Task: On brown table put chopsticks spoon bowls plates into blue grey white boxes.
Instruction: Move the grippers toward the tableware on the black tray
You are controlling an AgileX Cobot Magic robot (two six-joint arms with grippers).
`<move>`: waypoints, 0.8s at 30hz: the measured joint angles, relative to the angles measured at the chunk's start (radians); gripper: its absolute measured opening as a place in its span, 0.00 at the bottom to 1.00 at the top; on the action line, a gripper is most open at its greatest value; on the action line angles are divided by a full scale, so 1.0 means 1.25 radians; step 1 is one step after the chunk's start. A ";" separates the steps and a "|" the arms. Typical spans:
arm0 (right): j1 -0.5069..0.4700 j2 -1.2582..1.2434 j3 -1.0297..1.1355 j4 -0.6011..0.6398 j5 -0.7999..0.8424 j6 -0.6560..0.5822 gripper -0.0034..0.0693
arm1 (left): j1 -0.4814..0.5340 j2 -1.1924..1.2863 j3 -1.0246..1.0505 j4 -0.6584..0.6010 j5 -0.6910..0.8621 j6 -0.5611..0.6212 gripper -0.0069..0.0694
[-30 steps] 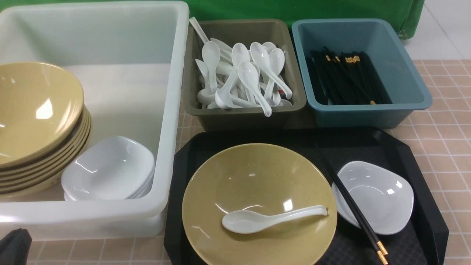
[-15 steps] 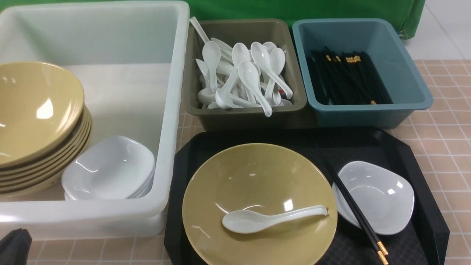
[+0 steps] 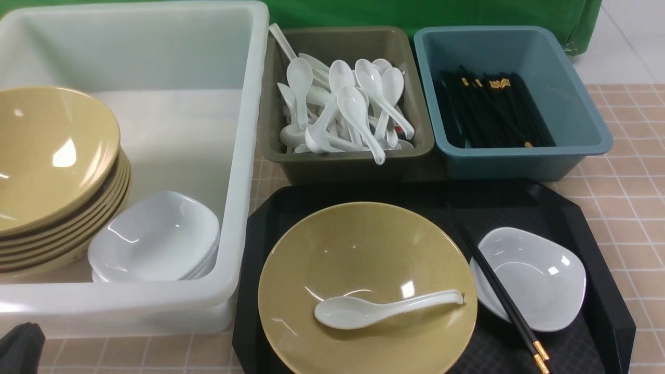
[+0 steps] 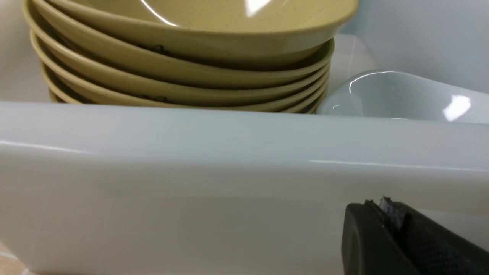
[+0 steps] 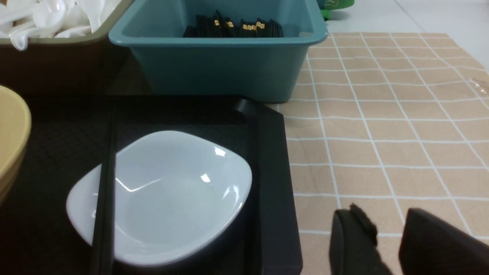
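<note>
Front view: white box (image 3: 248,130) held stacked bowls (image 3: 52,156) and stacked plates (image 3: 156,239); grey box (image 3: 343,171) and blue box (image 3: 519,161) part-filled. Black tray (image 3: 597,270) kept loose bowl (image 3: 363,244), loose plate (image 3: 535,275), chopstick pair (image 3: 499,291), spoon (image 3: 374,309) in that bowl. Left claw (image 4: 378,206) pressed together, right claw (image 5: 386,221) spread, both empty.

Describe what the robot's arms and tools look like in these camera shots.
Only the tool tips show. The left tool has matte black, blunt fingers with a finely textured face and a pale jagged strip at the tip. The right tool has similar matte black fingers. No cables or markings show.
</note>
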 joint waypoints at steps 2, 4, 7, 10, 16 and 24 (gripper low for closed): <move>0.000 0.000 0.000 0.000 0.000 0.000 0.37 | 0.000 0.000 0.000 0.000 0.000 0.000 0.09; 0.000 0.000 0.000 0.000 0.000 0.003 0.37 | 0.000 0.000 0.000 0.000 0.000 0.000 0.09; 0.000 0.000 0.000 0.000 0.000 0.006 0.37 | 0.000 0.000 0.000 0.000 0.000 -0.001 0.09; 0.000 0.000 0.000 0.000 0.000 0.012 0.37 | 0.000 0.000 0.000 0.000 0.000 -0.001 0.09; 0.000 0.000 0.000 0.000 0.000 0.018 0.37 | 0.000 0.000 0.000 0.003 0.000 -0.001 0.09; 0.000 0.000 0.000 0.000 0.000 0.018 0.37 | 0.000 0.000 0.000 -0.007 -0.010 -0.001 0.09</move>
